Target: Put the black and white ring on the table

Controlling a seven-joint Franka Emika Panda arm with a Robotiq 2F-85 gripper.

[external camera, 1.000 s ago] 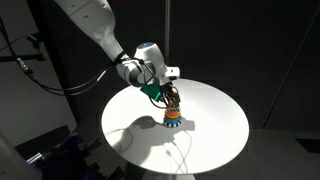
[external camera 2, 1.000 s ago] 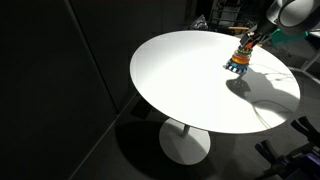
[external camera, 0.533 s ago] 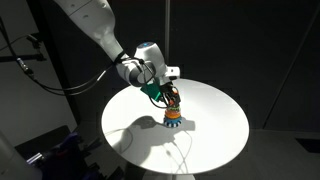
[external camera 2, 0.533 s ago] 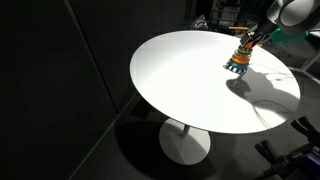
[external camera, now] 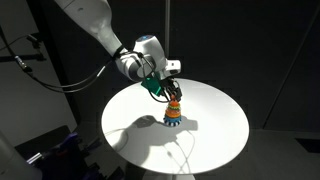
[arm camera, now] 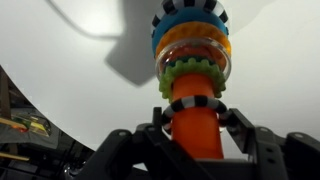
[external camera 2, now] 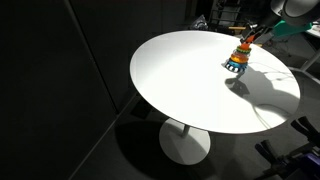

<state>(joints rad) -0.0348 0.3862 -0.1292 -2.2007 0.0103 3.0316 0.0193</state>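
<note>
White table (external camera: 215, 125) — tool (arm camera: 196, 116) clamps black and white ring (arm camera: 195, 102).

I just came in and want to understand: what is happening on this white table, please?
A robot arm is working on a stacking toy that stands on the round white table. Its gripper grips the black and white ring, the topmost ring, from both sides. The ring is on the orange post, just above the green ring, so it is not yet on the table.

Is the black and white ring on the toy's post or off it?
On it: in the wrist view the black and white ring encircles the orange post, beside the green ring.
</note>
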